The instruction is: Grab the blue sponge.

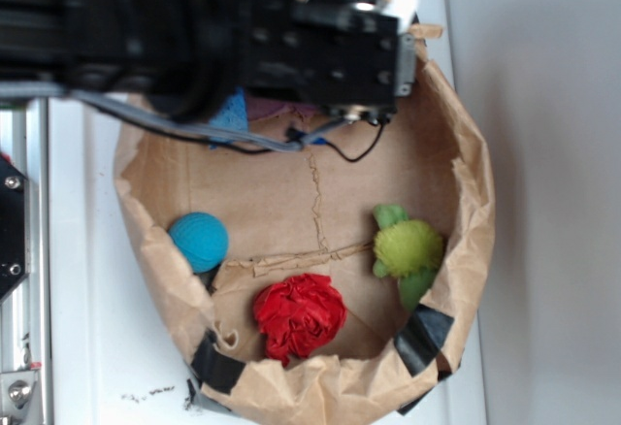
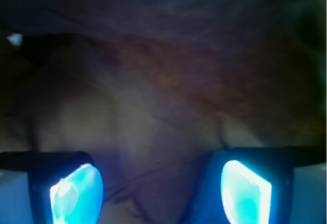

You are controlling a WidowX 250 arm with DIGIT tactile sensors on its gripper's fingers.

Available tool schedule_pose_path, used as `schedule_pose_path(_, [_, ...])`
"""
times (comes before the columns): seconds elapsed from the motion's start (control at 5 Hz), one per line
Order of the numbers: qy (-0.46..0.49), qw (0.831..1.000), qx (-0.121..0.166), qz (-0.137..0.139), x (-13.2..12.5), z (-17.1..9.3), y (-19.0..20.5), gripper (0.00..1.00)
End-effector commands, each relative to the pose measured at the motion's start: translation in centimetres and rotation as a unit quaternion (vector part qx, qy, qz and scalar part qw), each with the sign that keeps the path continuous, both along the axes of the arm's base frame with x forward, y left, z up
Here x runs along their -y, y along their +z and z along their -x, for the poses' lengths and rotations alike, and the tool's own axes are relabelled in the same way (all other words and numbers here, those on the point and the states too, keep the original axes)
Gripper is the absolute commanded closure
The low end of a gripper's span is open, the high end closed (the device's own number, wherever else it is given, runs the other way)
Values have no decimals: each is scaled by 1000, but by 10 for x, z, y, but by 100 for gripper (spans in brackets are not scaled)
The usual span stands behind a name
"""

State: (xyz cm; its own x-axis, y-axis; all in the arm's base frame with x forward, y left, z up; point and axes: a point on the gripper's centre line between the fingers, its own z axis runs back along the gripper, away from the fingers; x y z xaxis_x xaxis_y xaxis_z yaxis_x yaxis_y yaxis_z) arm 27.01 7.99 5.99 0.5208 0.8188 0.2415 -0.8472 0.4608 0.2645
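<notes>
Only a corner of the blue sponge (image 1: 233,114) shows in the exterior view, at the far inner wall of the brown paper bag (image 1: 471,202), under the black arm. The arm's head (image 1: 364,51) hangs over the bag's far rim, to the right of the sponge, and its fingers are hidden there. In the wrist view my gripper (image 2: 161,191) is open, its two cyan-lit pads (image 2: 76,193) wide apart with nothing between them. Beyond them is only dim, blurred brown paper, and the sponge does not show.
Inside the bag lie a teal ball (image 1: 199,241) at the left, a red crumpled thing (image 1: 299,313) at the front and a green plush (image 1: 408,248) at the right. Something purple (image 1: 281,110) sits beside the sponge. A black cable (image 1: 354,148) dangles from the arm.
</notes>
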Motion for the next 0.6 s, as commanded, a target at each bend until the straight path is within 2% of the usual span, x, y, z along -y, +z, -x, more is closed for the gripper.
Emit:
schedule_pose_path(0.0, [-19,999,32,12,-10,17,-7,0])
schedule_pose_path(0.2, [-28,997,64,16,-11,24,-32,0])
schedule_pose_path(0.4, [-22,997,76,6,-7,25,-47,0])
